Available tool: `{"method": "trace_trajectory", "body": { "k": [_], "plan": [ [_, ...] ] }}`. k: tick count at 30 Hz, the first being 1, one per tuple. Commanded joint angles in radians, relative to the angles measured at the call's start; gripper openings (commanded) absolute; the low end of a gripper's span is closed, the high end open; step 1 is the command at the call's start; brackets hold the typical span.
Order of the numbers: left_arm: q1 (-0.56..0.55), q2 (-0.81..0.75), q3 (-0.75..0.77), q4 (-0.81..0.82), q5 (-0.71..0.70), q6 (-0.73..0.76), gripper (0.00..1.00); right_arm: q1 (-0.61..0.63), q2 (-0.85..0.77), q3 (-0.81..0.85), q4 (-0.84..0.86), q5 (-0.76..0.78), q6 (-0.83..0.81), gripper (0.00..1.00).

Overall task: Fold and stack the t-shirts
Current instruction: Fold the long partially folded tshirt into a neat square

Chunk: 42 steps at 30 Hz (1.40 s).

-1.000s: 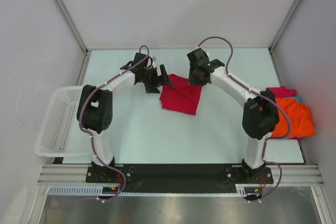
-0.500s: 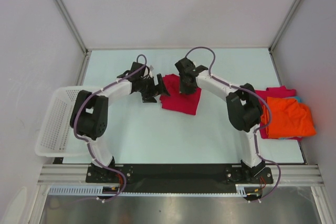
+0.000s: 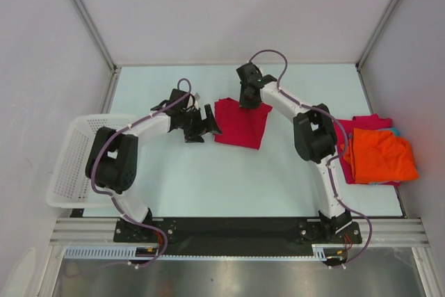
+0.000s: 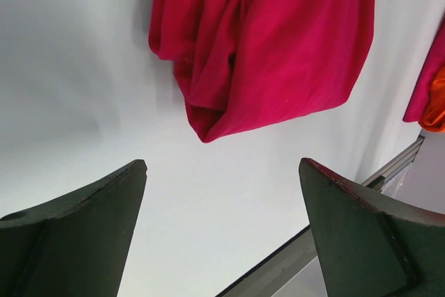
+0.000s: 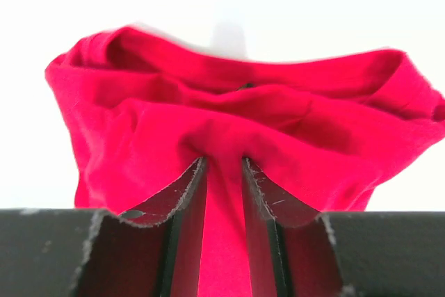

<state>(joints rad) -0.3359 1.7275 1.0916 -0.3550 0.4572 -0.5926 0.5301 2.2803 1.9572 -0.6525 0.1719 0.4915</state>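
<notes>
The crimson red t-shirt (image 3: 240, 124) lies folded in the middle of the table. My right gripper (image 3: 248, 100) is at its far edge, part open over the red cloth (image 5: 224, 241), which bunches below the jaws. My left gripper (image 3: 206, 122) is open and empty just left of the shirt; in the left wrist view the shirt (image 4: 278, 46) lies beyond the fingers without touching them. A pile of an orange t-shirt (image 3: 379, 155) on a magenta-pink one (image 3: 368, 122), with a sliver of teal, lies at the right edge.
A white lattice basket (image 3: 73, 161) hangs off the table's left edge. The table's metal front rail (image 4: 292, 262) shows beyond the left gripper's fingers. Grey walls close in the back and both sides.
My right gripper swung left onto the shirt, then back to its far edge, with the elbow folding in. My left gripper drew slightly left and nearer, away from the shirt.
</notes>
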Motion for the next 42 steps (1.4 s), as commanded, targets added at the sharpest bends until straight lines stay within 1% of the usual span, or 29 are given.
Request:
{"method": "trace_trajectory", "body": {
  "k": [1, 9, 11, 15, 18, 19, 21, 23, 24, 26, 27, 28, 30, 31, 32, 33, 34, 36, 37, 40, 42],
  "plan": [
    [0.005, -0.051, -0.001, 0.014, -0.012, 0.024, 0.96, -0.012, 0.015, 0.048, 0.014, 0.018, -0.022, 0.32],
    [0.005, -0.059, 0.001, 0.005, -0.012, 0.028, 0.96, -0.054, 0.074, 0.057, 0.008, 0.02, -0.036, 0.31],
    [0.005, -0.063, -0.002, 0.002, -0.018, 0.031, 0.96, -0.058, 0.068, 0.066, 0.001, 0.014, -0.039, 0.31],
    [0.005, -0.066, -0.015, -0.001, -0.029, 0.036, 0.96, -0.051, -0.004, 0.075, -0.001, 0.02, -0.059, 0.32],
    [0.005, -0.062, -0.015, 0.001, -0.037, 0.039, 0.96, -0.045, -0.079, 0.095, -0.027, 0.054, -0.071, 0.34],
    [0.005, -0.062, -0.016, 0.002, -0.038, 0.04, 0.96, -0.042, -0.126, 0.094, -0.029, 0.073, -0.083, 0.35],
    [0.005, -0.052, -0.019, 0.008, -0.043, 0.042, 0.96, -0.042, -0.166, 0.088, -0.036, 0.072, -0.09, 0.4],
    [0.005, -0.049, -0.019, 0.017, -0.046, 0.042, 0.96, -0.051, -0.218, 0.071, -0.055, 0.052, -0.081, 0.43],
    [0.005, -0.045, -0.018, 0.022, -0.048, 0.043, 0.97, -0.058, -0.238, 0.027, -0.056, 0.016, -0.071, 0.43],
    [0.005, -0.043, -0.009, 0.04, -0.048, 0.053, 0.97, -0.077, -0.296, -0.045, -0.039, -0.062, -0.067, 0.49],
    [0.005, -0.043, -0.004, 0.047, -0.052, 0.06, 0.98, -0.084, -0.321, -0.105, 0.015, -0.151, -0.062, 0.5],
    [0.005, -0.045, -0.001, 0.056, -0.06, 0.069, 0.99, -0.09, -0.344, -0.213, 0.043, -0.169, -0.05, 0.49],
    [0.005, -0.048, 0.016, 0.076, -0.095, 0.103, 1.0, -0.117, -0.398, -0.317, 0.105, -0.25, -0.008, 0.48],
    [0.005, -0.048, 0.024, 0.074, -0.116, 0.118, 0.99, -0.128, -0.41, -0.398, 0.119, -0.273, 0.01, 0.48],
    [0.005, -0.043, 0.049, 0.053, -0.141, 0.152, 1.0, -0.143, -0.43, -0.434, 0.137, -0.294, 0.034, 0.48],
    [0.005, -0.04, 0.069, 0.028, -0.185, 0.172, 1.0, -0.15, -0.439, -0.466, 0.169, -0.331, 0.047, 0.48],
    [-0.003, -0.039, 0.086, 0.005, -0.28, 0.192, 0.99, -0.154, -0.447, -0.519, 0.181, -0.342, 0.054, 0.48],
    [-0.011, -0.031, 0.137, -0.059, -0.391, 0.247, 1.0, -0.156, -0.464, -0.558, 0.203, -0.356, 0.071, 0.48],
    [-0.014, -0.026, 0.151, -0.077, -0.484, 0.261, 1.0, -0.157, -0.466, -0.573, 0.211, -0.365, 0.074, 0.49],
    [-0.014, -0.002, 0.186, -0.13, -0.567, 0.29, 1.0, -0.157, -0.459, -0.621, 0.232, -0.376, 0.093, 0.49],
    [-0.014, 0.018, 0.197, -0.131, -0.563, 0.294, 1.0, -0.165, -0.452, -0.653, 0.249, -0.384, 0.102, 0.49]
  ]
}}
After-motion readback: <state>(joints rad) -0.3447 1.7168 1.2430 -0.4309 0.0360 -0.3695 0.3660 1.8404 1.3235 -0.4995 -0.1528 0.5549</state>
